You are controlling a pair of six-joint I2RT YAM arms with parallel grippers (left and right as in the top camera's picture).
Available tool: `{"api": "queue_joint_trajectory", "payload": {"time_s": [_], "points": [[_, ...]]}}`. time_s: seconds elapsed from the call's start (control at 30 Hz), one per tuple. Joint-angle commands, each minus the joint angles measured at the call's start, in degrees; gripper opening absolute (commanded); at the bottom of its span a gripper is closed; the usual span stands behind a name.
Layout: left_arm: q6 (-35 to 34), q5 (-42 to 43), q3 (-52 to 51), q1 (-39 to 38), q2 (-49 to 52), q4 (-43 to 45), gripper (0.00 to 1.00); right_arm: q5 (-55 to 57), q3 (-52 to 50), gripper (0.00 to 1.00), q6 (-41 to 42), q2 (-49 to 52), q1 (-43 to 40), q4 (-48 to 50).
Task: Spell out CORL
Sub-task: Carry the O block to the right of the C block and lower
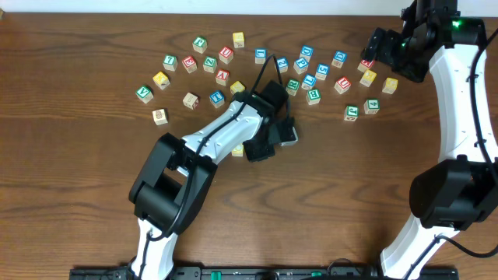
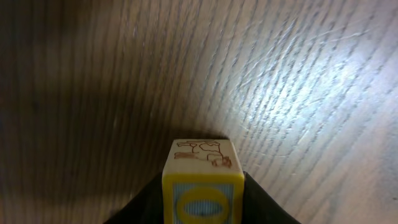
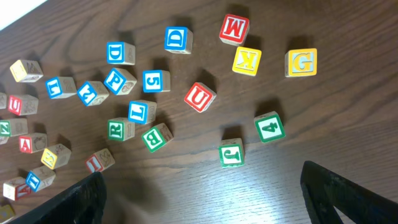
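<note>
The left gripper (image 2: pixel 203 202) has its jaws clamped on a small wooden cube with a yellow border and a yellow O (image 2: pixel 203 194). It is held close over bare dark wooden tabletop (image 2: pixel 292 81), mid-frame in the overhead view, below the scatter of letter cubes; I can't tell whether it touches the wood. I'd say the O is being placed. Done well, it goes down flat with the letter readable and room left either side for its neighbours, and the jaws part without nudging it. A cube has no long axis; the O face looks back at the wrist camera, and the adjoining face carries a brown line drawing. The right gripper (image 3: pixel 205 196) hangs with jaws apart and empty over the upper-right cubes, among them a green R cube (image 3: pixel 120 129) and a blue L cube (image 3: pixel 141 112).
</note>
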Motion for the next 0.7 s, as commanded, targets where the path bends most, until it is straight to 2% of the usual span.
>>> {"api": "queue_joint_trajectory", "payload": {"time_s": [0.0,0.17,0.23,0.53,0.67], "points": [[1.1,0.7,-0.5,0.6,1.0,0.0,0.42,-0.2,-0.3,0.95,-0.7,-0.3,0.2,-0.2],[1.1,-2.4,-0.5,0.5,0.9,0.2,0.65,-0.2,-0.3,0.95,-0.7,-0.3,0.2,-0.2],[1.0,-4.4,-0.2,0.5,0.7,0.2,0.70,-0.2,-0.3,0.95,-0.7,-0.3,0.2,-0.2],[0.2,-4.6,3.0,0.5,-8.8,0.1,0.71,-0.2,-0.3,0.95,-0.7,-0.3,0.2,-0.2],[-4.6,-4.6,3.0,0.5,-15.6,1.4,0.71,-0.2,-0.3,0.95,-0.7,-0.3,0.2,-0.2]]}}
